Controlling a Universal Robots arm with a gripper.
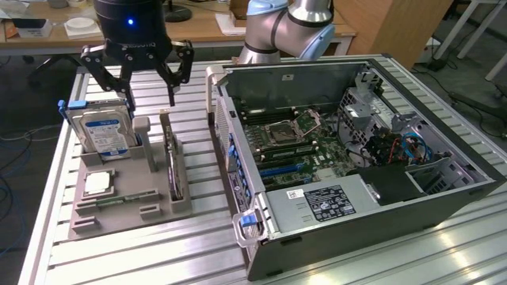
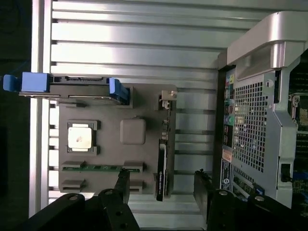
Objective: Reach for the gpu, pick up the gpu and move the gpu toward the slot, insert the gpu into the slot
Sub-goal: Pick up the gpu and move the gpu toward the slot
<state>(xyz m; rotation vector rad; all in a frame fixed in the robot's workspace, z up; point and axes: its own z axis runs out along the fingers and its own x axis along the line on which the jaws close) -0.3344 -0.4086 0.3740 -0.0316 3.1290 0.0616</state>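
Reach step: your hand [image 1: 149, 89] hovers wide open above gpu [image 1: 173, 163], holding nothing. Gpu stands on edge in grey holder [image 1: 127, 199] on worktop [image 1: 119, 255], beside open case [image 1: 380, 199]. Slot [image 1: 279, 170] waits on motherboard. You likely need fingers straddling thin card squarely.

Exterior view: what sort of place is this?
Probably a robotics lab or workshop: a ribbed metal table carries an open computer case and a grey parts holder, with a robot arm and a wooden desk behind.
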